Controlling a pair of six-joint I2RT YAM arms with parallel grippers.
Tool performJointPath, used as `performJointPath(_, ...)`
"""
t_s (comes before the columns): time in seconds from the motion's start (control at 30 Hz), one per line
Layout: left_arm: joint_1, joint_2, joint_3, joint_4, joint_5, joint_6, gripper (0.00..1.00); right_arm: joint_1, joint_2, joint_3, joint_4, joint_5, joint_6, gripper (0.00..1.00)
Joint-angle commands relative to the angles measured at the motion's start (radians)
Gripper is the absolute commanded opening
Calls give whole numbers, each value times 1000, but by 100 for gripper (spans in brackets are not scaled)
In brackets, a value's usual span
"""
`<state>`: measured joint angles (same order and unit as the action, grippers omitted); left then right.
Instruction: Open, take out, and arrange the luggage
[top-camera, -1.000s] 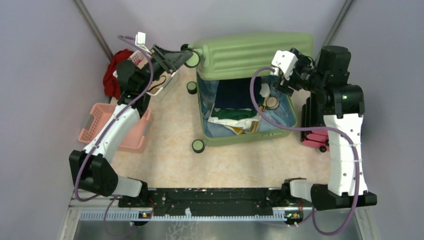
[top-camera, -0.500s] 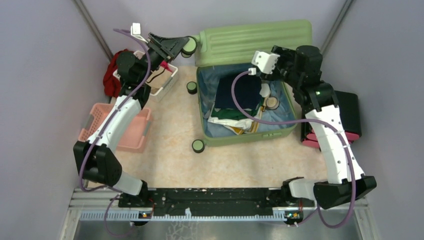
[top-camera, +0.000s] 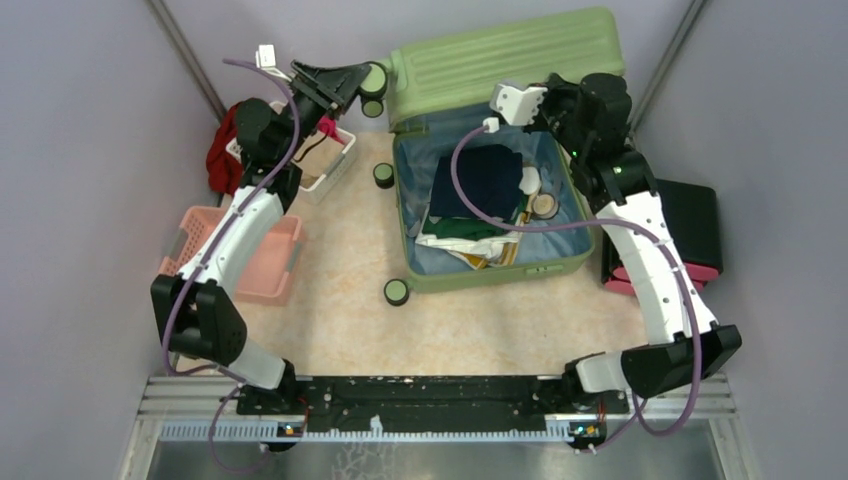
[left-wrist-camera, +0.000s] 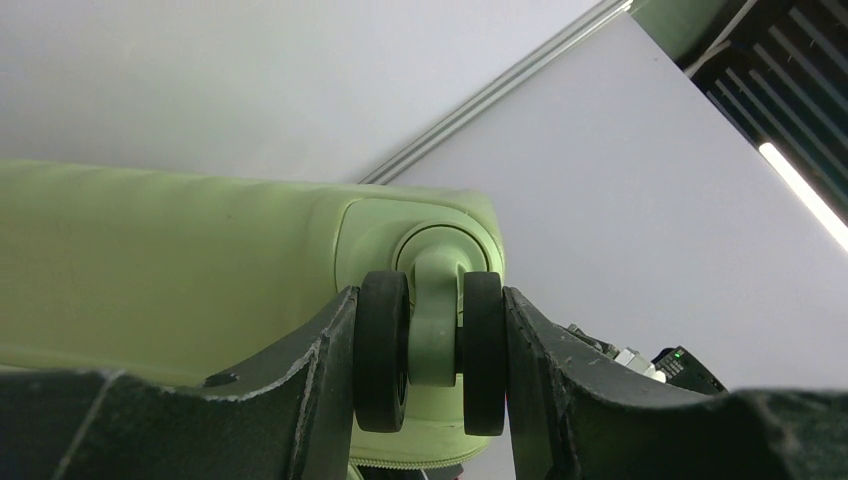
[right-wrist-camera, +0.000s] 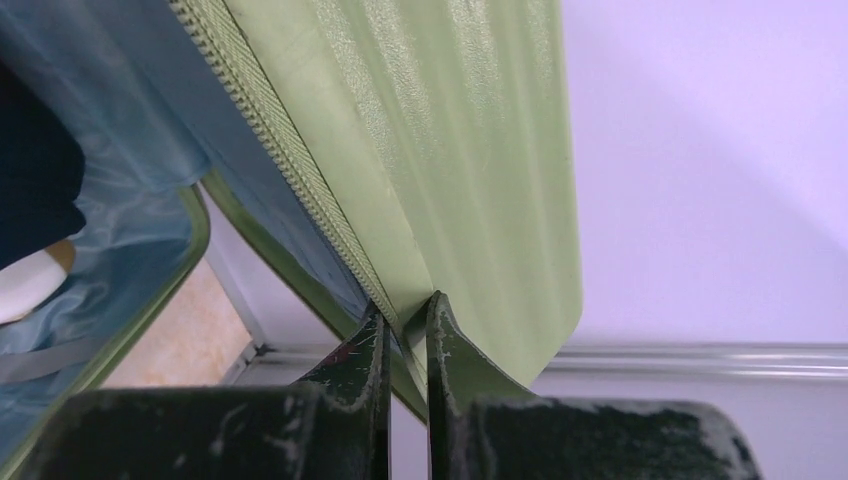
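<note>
The sage-green luggage (top-camera: 490, 265) lies open on the floor with its ribbed lid (top-camera: 505, 65) tilted up at the back. Inside, on blue lining, lie a navy garment (top-camera: 480, 180), a green garment (top-camera: 465, 228) and a round roll (top-camera: 544, 206). My left gripper (top-camera: 368, 80) is shut on the lid's left caster wheel (left-wrist-camera: 384, 350), one finger on each side of the twin wheels (left-wrist-camera: 430, 345). My right gripper (top-camera: 548, 103) pinches the lid's thin rim (right-wrist-camera: 405, 322) beside the zip, near its right corner. The lid's green shell (right-wrist-camera: 450, 150) runs down the middle of the right wrist view.
A white basket (top-camera: 330, 160) and a red cloth (top-camera: 222, 150) sit at the back left. A pink basket (top-camera: 240, 262) stands under the left arm. Black-and-pink cases (top-camera: 690, 235) stand right of the luggage, by the wall.
The right gripper has shut on the lid's rim. Both grippers have moved up and back, and the lid has swung further open.
</note>
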<state>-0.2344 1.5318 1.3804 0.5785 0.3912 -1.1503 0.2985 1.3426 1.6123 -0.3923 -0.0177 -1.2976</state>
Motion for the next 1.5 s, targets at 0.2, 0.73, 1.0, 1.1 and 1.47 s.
performJointPath(0.2,63,-11,-38,89,6,0,64,7,147,216,105,-4,69,0)
performJointPath(0.73,162,-389,-472,17,-3,367,97,5,403,481,147,15,134,0)
performJointPath(1.0,164,-629,-701,-138,45,519,97,2,607,716,169,114,164,0)
performJointPath(1.1,164,-722,-753,-220,25,564,97,1,680,797,190,141,171,0)
performJointPath(1.47,164,-893,-883,-422,7,569,97,-8,816,857,337,208,141,0)
